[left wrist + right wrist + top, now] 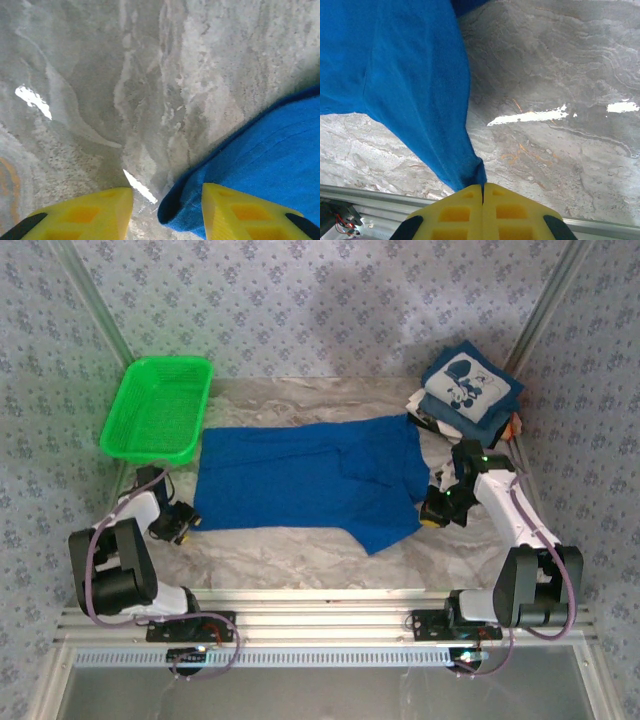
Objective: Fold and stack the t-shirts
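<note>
A royal-blue t-shirt (300,480) lies spread flat across the middle of the table. My left gripper (186,523) sits low at its near left corner. In the left wrist view its yellow fingers (90,215) stand apart, and the rolled blue corner (190,205) lies between them, against the right finger. My right gripper (434,515) is at the shirt's right side, shut on a bunched fold of blue cloth (470,172) that stretches up and away from the closed fingertips (483,192). A navy t-shirt with a white cartoon print (468,383) tops a folded stack at the back right.
A green mesh basket (160,410) stands at the back left, just beyond the shirt's left edge. The marble-patterned tabletop (300,550) shows bare between the shirt and the metal rail (330,615) at the near edge. Patterned walls close in the back and sides.
</note>
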`<state>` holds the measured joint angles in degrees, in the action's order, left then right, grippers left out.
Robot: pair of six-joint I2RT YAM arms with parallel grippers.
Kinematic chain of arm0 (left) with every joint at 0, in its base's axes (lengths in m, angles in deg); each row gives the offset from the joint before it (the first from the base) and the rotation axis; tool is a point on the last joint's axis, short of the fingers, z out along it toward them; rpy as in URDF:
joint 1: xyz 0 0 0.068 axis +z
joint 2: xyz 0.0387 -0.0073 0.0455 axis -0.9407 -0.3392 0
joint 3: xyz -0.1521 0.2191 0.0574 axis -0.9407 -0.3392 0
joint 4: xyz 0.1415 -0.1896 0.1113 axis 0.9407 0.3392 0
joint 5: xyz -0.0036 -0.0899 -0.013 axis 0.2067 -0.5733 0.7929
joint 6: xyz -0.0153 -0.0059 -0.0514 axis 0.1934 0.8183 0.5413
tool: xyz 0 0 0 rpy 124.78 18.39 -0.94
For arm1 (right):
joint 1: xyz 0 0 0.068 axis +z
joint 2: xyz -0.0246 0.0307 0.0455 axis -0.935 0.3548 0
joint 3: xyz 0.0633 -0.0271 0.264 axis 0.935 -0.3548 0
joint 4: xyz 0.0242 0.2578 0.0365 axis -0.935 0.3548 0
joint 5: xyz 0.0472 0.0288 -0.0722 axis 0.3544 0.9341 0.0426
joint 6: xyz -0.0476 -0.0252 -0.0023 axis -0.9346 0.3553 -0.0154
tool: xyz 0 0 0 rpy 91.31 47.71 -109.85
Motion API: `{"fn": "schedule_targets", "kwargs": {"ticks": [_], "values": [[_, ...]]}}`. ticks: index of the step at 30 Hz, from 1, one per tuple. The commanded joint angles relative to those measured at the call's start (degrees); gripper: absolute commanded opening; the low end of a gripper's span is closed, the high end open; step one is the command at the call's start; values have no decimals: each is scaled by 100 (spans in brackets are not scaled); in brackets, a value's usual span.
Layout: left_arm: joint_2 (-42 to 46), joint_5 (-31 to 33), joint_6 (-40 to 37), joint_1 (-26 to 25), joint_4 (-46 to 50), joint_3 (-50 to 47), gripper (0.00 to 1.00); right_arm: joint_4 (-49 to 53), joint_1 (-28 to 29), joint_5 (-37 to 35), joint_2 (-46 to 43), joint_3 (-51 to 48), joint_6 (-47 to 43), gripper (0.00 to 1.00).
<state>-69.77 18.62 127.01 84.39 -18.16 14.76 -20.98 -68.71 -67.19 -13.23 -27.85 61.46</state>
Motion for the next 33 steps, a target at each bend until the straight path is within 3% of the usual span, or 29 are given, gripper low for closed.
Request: {"fn": "schedule_targets", "kwargs": {"ticks": [1, 6, 13, 25, 33], "values": [[-438, -298, -95, -55, -868, -20, 38, 160, -51, 101, -68, 27, -100, 0], [-500, -503, -145, -54, -1001, -2, 30, 124, -77, 145, -65, -25, -116, 0], [-516, -792, -229, -65, -1015, 127, 29, 111, -106, 197, -49, -26, -144, 0], [-491, -1068, -511, -93, -737, 243, 10, 46, -150, 272, -47, -110, -141, 0], [102, -1018, -734, -45, -234, 88, 0, 255, -325, 246, -106, -88, -193, 0]]}}
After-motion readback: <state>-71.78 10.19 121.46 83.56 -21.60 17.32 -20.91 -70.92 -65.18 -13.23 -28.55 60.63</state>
